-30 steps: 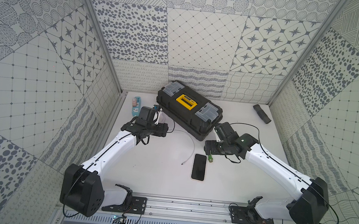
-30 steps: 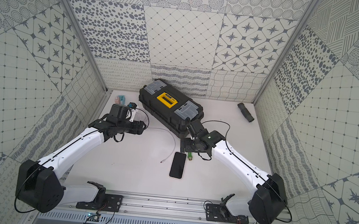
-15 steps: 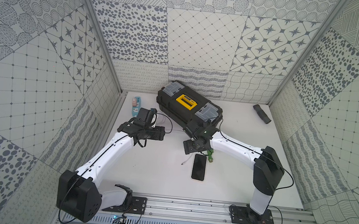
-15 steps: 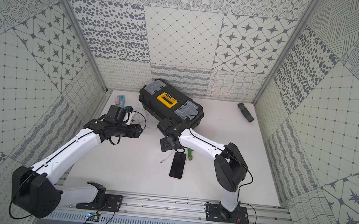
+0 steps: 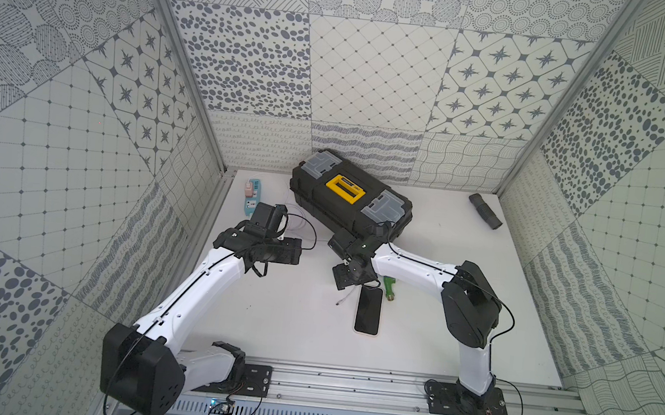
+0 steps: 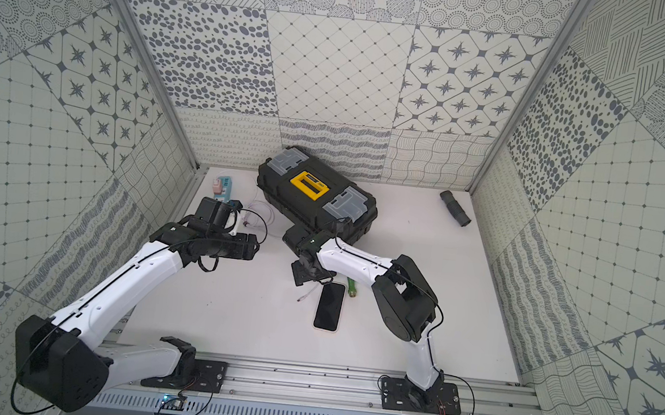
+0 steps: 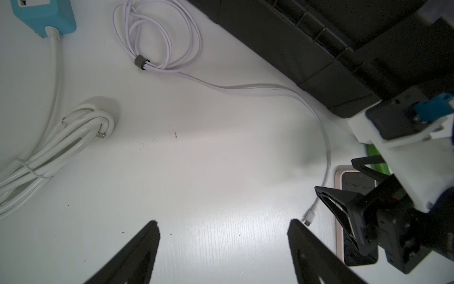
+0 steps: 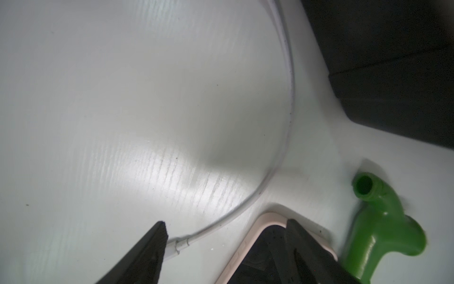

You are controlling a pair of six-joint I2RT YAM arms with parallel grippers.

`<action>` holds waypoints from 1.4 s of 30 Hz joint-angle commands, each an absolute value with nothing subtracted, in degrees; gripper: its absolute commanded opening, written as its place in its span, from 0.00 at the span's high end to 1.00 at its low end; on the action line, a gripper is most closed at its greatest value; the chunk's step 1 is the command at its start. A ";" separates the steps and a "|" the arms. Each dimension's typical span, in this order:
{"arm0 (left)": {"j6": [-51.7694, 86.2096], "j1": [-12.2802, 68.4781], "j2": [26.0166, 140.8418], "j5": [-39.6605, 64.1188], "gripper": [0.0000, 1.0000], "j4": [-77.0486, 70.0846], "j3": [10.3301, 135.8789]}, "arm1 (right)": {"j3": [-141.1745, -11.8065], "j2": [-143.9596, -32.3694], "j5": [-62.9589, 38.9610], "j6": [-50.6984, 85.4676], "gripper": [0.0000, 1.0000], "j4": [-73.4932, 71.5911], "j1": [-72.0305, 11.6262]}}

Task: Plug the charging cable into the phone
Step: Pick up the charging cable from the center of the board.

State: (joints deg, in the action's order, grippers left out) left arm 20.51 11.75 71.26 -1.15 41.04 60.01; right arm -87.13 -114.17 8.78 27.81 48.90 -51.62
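1. The phone lies flat and screen up on the white table, front of centre, with nothing plugged into it.
2. The charging cable has a coil held by a grey tie beside the black toolbox. Its free run curves along the toolbox edge towards the phone's far end.
3. The plug lies on the table just beside the phone's far corner and is not inserted.
4. The right gripper is low over the plug end with its jaws apart. In the right wrist view one finger is over the phone's corner and the other is next to the plug's collar. The cable passes between them and no grip shows.
5. The left gripper has its jaws wide open and empty. It hangs over bare table, left of the plug.
6. A green fitting lies just beside the phone's far end.
7. A blue power strip with a thick white cord sits at the far left.
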 commanded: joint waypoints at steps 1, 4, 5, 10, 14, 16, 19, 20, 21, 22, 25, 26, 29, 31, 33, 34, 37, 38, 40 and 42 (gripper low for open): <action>19.26 11.80 71.35 -1.94 0.14 43.29 60.47 | -85.95 -114.89 6.97 26.33 0.19 45.49 -51.14; 19.09 11.79 71.35 -2.09 0.14 43.48 60.24 | -85.11 -115.24 5.57 25.87 0.19 43.98 -50.58; 19.08 11.86 71.37 -2.15 0.14 43.57 60.17 | -84.75 -115.27 5.23 25.78 0.18 43.54 -50.21; 18.99 11.81 71.07 -2.67 0.14 43.90 60.08 | -83.42 -115.30 5.37 24.79 0.18 42.96 -50.37; 18.98 11.86 71.08 -2.59 0.14 43.57 59.94 | -82.23 -114.06 6.27 25.80 0.19 43.42 -52.04; 19.07 11.87 71.22 -2.64 0.14 43.53 59.74 | -81.49 -113.60 4.85 27.00 0.19 43.65 -52.81; 19.16 11.87 71.29 -2.57 0.14 43.23 59.68 | -80.20 -113.47 3.10 28.11 0.19 43.36 -53.44; 19.16 11.87 71.30 -2.55 0.14 43.24 59.56 | -80.10 -113.59 3.15 28.01 0.19 43.41 -53.58; 19.16 11.87 71.25 -2.62 0.14 43.19 59.54 | -80.14 -113.71 3.16 27.73 0.19 43.42 -53.68; 19.24 11.85 71.21 -2.63 0.14 43.16 59.48 | -80.29 -113.75 3.23 27.39 0.19 43.42 -53.76; 19.49 11.85 70.84 -2.55 0.14 43.32 59.13 | -80.75 -113.43 2.58 26.56 0.20 43.32 -54.13; 19.55 11.86 70.66 -2.55 0.14 43.41 58.94 | -80.72 -113.32 2.38 26.74 0.20 43.31 -54.23; 19.77 11.86 69.79 -2.71 0.14 43.51 58.27 | -79.86 -113.19 1.13 28.20 0.20 43.25 -54.23; 19.86 11.84 69.25 -2.91 0.14 43.74 58.06 | -79.12 -113.12 0.74 29.41 0.20 43.20 -54.25; 19.86 11.86 68.94 -3.03 0.14 43.94 57.97 | -78.79 -113.12 0.56 29.98 0.21 43.16 -54.30; 19.86 11.85 68.84 -3.09 0.14 43.92 57.98 | -78.75 -113.19 0.41 30.18 0.21 43.10 -54.29; 20.04 11.86 68.78 -3.15 0.14 44.05 58.09 | -79.09 -113.73 -0.24 30.34 0.22 43.04 -54.23; 20.03 11.86 68.87 -3.11 0.14 44.03 58.15 | -79.35 -114.07 -0.46 30.32 0.23 42.92 -54.24; 20.11 11.84 68.96 -3.09 0.14 44.01 58.22 | -79.80 -114.70 -0.81 30.13 0.23 42.80 -54.28; 20.19 11.86 69.02 -2.99 0.14 44.03 58.25 | -80.48 -115.65 -0.94 29.76 0.25 42.70 -54.23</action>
